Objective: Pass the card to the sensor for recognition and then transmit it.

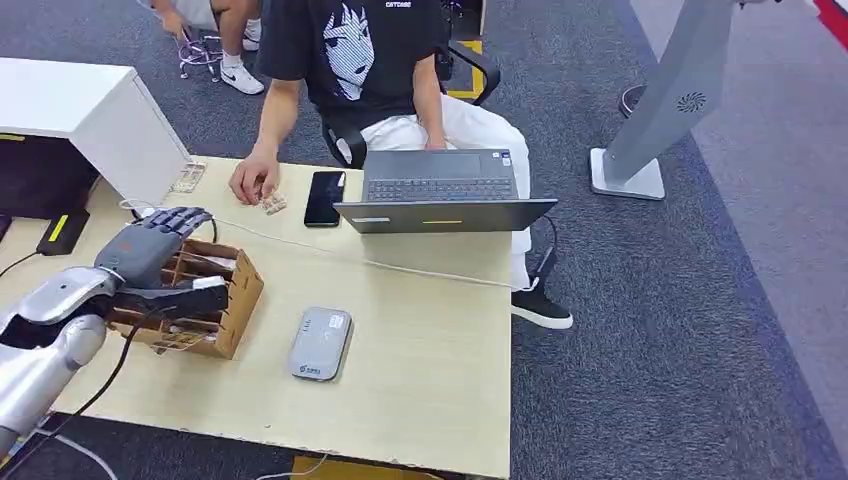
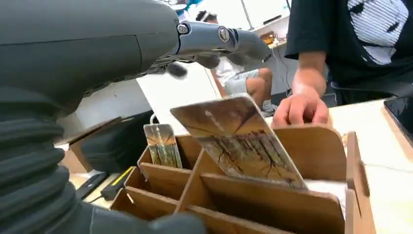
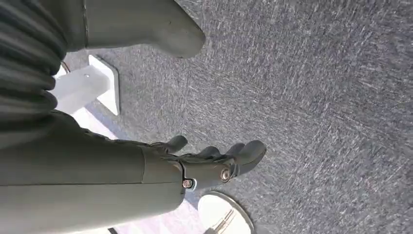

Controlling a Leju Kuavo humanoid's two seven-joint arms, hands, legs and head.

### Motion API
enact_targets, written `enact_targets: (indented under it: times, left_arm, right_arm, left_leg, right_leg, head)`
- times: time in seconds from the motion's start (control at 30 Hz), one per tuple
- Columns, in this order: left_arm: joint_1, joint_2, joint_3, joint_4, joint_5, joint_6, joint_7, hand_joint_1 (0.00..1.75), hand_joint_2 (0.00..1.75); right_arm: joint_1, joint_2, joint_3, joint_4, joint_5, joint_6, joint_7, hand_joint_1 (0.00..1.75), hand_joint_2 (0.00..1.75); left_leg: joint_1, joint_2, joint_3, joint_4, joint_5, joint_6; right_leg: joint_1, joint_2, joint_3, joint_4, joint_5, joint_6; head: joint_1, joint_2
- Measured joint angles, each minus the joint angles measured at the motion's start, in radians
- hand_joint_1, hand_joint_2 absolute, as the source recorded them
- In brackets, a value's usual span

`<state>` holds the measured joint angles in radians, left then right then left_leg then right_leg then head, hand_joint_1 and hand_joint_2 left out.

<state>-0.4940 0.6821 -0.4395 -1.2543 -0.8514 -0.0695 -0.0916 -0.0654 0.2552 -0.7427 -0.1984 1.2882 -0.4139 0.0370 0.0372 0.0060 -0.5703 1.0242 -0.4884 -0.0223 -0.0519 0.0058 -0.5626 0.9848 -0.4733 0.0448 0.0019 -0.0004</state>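
Left hand (image 1: 150, 250) over wooden divider box (image 1: 225, 300) on surface (image 1: 420, 350), fingers (image 2: 219, 41) spread wide, holding nothing. Two cards upright in box: large card (image 2: 238, 141) tilted in middle compartment, small card (image 2: 163, 144) behind. One grey sensor (image 1: 320, 342) just beside box. Right hand (image 3: 214, 163) hanging above carpet, fingers apart, empty. Risks: thumb catching divider and dragging box; tilted card slipping from a shallow pinch; person's hand (image 1: 255, 180) near.

laptop (image 1: 441, 190) open at table's far edge | phone (image 1: 324, 197) just left | person (image 1: 350, 60) seated behind
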Motion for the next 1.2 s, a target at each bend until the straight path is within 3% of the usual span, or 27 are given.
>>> enact_targets:
  times: [0.33, 0.4, 0.43, 0.47, 0.5, 0.57, 0.6, 0.63, 0.77, 0.97, 1.2]
  left_arm:
    - [0.009, -0.03, 0.033, 0.0, -0.036, 0.029, 0.026, 1.75, 1.75]
    - [0.052, -0.015, 0.051, -0.007, -0.018, 0.062, 0.061, 1.75, 1.75]
    - [0.115, 0.01, 0.084, -0.038, 0.002, 0.088, 0.071, 1.75, 1.75]
    - [0.194, 0.036, 0.136, -0.077, 0.013, 0.105, 0.058, 1.75, 1.75]
    - [0.248, 0.047, 0.193, -0.105, 0.013, 0.106, 0.034, 1.75, 1.75]
    - [0.33, 0.055, 0.29, -0.142, -0.002, 0.089, 0.006, 1.75, 1.75]
    - [0.363, 0.061, 0.325, -0.159, -0.01, 0.079, 0.002, 1.75, 1.75]
    - [0.384, 0.063, 0.35, -0.171, -0.018, 0.072, -0.001, 1.75, 1.75]
    - [0.435, 0.065, 0.408, -0.203, -0.028, 0.057, -0.001, 1.75, 1.75]
    - [0.472, 0.066, 0.445, -0.223, -0.031, 0.056, -0.001, 1.75, 1.75]
    - [0.483, 0.066, 0.463, -0.227, -0.031, 0.054, -0.001, 1.75, 1.75]
  right_arm:
    - [0.0, 0.006, 0.0, 0.0, -0.007, -0.005, -0.022, 0.0, 1.75]
    - [0.011, 0.004, 0.001, -0.001, 0.016, -0.037, -0.073, 0.0, 1.75]
    - [0.038, -0.003, 0.005, -0.009, 0.034, -0.016, -0.105, 0.0, 1.75]
    - [0.087, 0.0, 0.013, -0.056, 0.038, 0.049, -0.119, 0.0, 1.75]
    - [0.156, 0.012, 0.028, -0.168, 0.018, 0.159, -0.099, 0.0, 1.75]
    - [0.291, 0.036, 0.075, -0.429, -0.035, 0.445, -0.034, 0.0, 1.75]
    - [0.338, 0.036, 0.096, -0.509, -0.04, 0.541, -0.022, 0.0, 1.75]
    - [0.363, 0.037, 0.112, -0.567, -0.039, 0.587, -0.017, 0.0, 1.75]
    - [0.4, 0.065, 0.158, -0.727, -0.033, 0.466, -0.016, 0.0, 1.75]
    - [0.429, 0.079, 0.183, -0.833, -0.033, 0.459, -0.013, 0.0, 1.75]
    - [0.436, 0.084, 0.193, -0.867, -0.02, 0.446, -0.02, 0.0, 1.75]
  left_leg:
    - [0.0, 0.0, -0.001, 0.0, 0.0, 0.0]
    - [0.0, 0.002, -0.001, -0.001, -0.001, 0.0]
    - [0.0, 0.009, 0.005, -0.001, -0.005, -0.004]
    - [0.0, 0.016, 0.01, -0.001, -0.009, -0.003]
    - [0.0, 0.017, 0.013, -0.001, -0.011, -0.001]
    - [0.0, 0.007, 0.011, -0.001, -0.011, -0.001]
    - [0.001, 0.006, 0.008, -0.001, -0.011, -0.001]
    - [0.001, 0.006, 0.007, -0.001, -0.012, -0.003]
    - [0.001, 0.008, 0.009, -0.001, -0.012, -0.003]
    - [0.001, 0.005, 0.011, -0.001, -0.01, -0.002]
    - [0.001, 0.005, 0.011, -0.001, -0.01, -0.002]
  right_leg:
    - [0.0, 0.0, 0.0, 0.0, 0.0, 0.0]
    - [0.0, 0.002, 0.002, 0.001, 0.0, 0.0]
    - [0.0, 0.01, 0.002, 0.001, -0.001, -0.001]
    - [0.0, 0.017, 0.003, 0.0, -0.003, -0.001]
    - [0.0, 0.017, 0.006, 0.0, -0.006, -0.001]
    - [0.0, 0.008, 0.008, 0.001, -0.011, 0.0]
    - [0.0, 0.006, 0.007, 0.001, -0.011, 0.0]
    - [0.001, 0.006, 0.006, 0.001, -0.011, 0.0]
    - [0.001, 0.007, 0.006, 0.0, -0.011, -0.001]
    - [0.001, 0.006, 0.009, 0.0, -0.01, -0.001]
    - [0.001, 0.006, 0.01, 0.0, -0.01, -0.001]
  head:
    - [0.0, 0.0]
    - [0.001, 0.0]
    - [0.001, 0.0]
    - [-0.002, 0.0]
    - [-0.005, 0.0]
    - [-0.005, 0.0]
    - [-0.004, 0.0]
    - [-0.004, 0.0]
    - [-0.004, 0.0]
    - [-0.004, 0.0]
    - [-0.004, 0.0]
